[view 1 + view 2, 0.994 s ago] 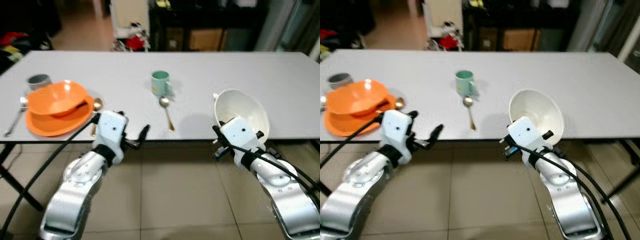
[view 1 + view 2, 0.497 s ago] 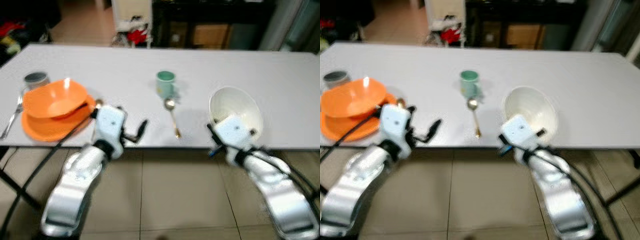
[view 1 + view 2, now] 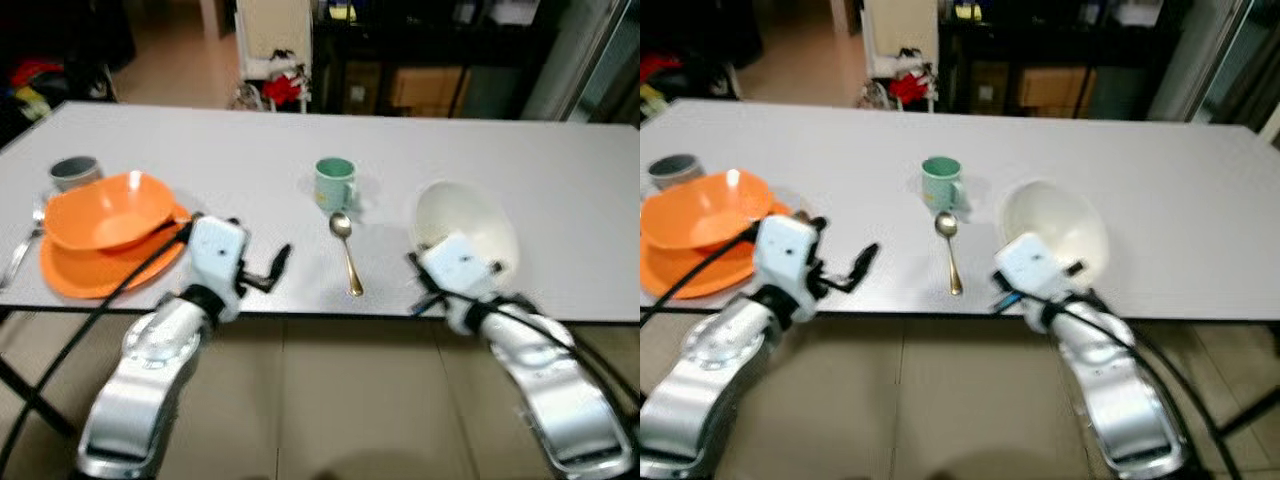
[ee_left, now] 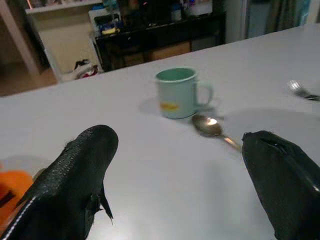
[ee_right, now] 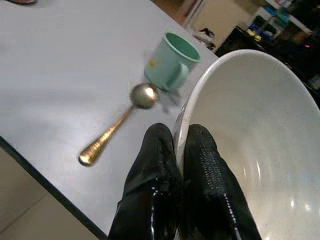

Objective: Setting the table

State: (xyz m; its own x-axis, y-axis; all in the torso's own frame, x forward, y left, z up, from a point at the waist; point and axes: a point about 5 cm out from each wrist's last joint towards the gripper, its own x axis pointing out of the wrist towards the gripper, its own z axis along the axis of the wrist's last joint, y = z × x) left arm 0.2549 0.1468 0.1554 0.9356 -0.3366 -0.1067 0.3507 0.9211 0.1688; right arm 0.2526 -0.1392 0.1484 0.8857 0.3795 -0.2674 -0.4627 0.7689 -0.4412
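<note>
A white bowl [image 3: 470, 225] is tilted over the table's near edge on the right. My right gripper [image 5: 179, 132] is shut on its rim [image 5: 186, 107]. A green mug [image 3: 334, 183] stands mid-table, and a gold spoon [image 3: 347, 255] lies just in front of it, left of the bowl. At the left, an orange bowl [image 3: 105, 208] sits on an orange plate [image 3: 70, 275]. My left gripper [image 4: 177, 145] is open with nothing between its fingers. It hovers at the near edge between the orange plate and the spoon, pointing toward the mug [image 4: 176, 92].
A grey cup [image 3: 74, 172] stands behind the orange bowl and a fork [image 3: 20, 260] lies at the far left. The white table [image 3: 250, 140] is long. Dark shelves and clutter stand behind it, and tiled floor lies below the near edge.
The whole view has shifted as the camera moved. Both arms have come forward to the table edge. The white bowl now sits a little closer to the mug and spoon.
</note>
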